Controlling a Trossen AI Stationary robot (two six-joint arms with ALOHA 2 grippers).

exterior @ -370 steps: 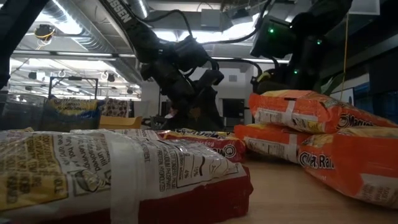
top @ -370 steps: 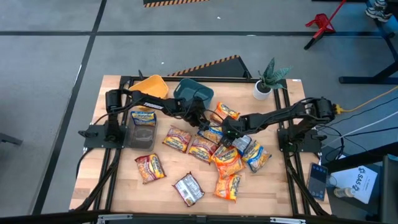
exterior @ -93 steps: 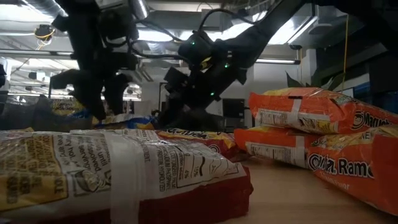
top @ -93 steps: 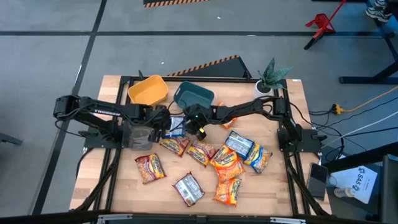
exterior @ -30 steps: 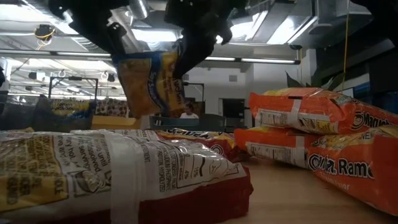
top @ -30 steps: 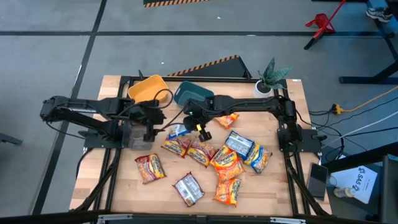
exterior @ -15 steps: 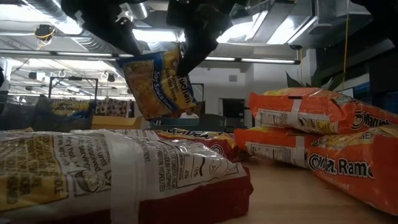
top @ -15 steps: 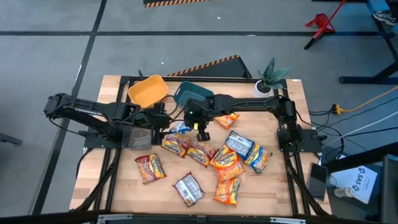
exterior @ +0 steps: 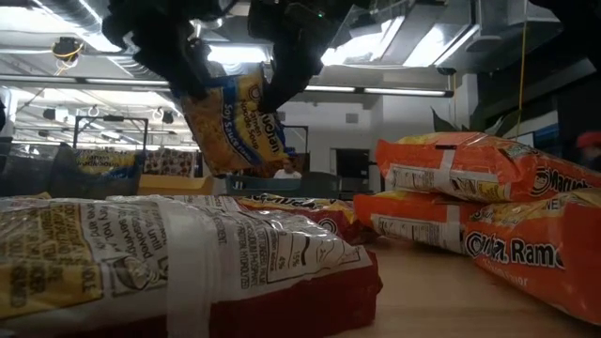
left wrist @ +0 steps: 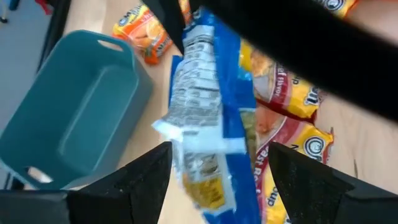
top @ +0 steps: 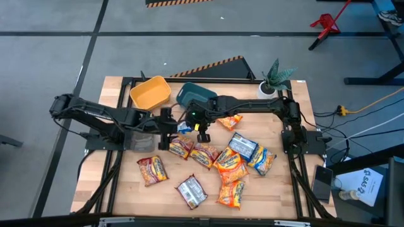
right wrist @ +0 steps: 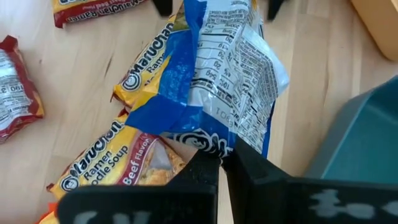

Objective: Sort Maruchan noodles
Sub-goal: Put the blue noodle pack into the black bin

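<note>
The right claw (right wrist: 222, 163) is closed on the edge of a blue noodle packet (right wrist: 214, 87), holding it in the air above the desk (top: 164, 189). The left claw (left wrist: 217, 158) stands wide open around the same packet, beside the teal bin (left wrist: 68, 118).

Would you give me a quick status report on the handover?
Right gripper shut on blue packet, held off the table. Left gripper open around it. Teal bin alongside.

The blue crinkly plastic noodle packet (top: 184, 128) hangs between the left gripper (top: 169, 130) and right gripper (top: 194, 125), above the wooden surface (top: 281, 189), just before the teal plastic bin (top: 196, 96); the yellow plastic bin (top: 150, 92) sits beside it.
</note>
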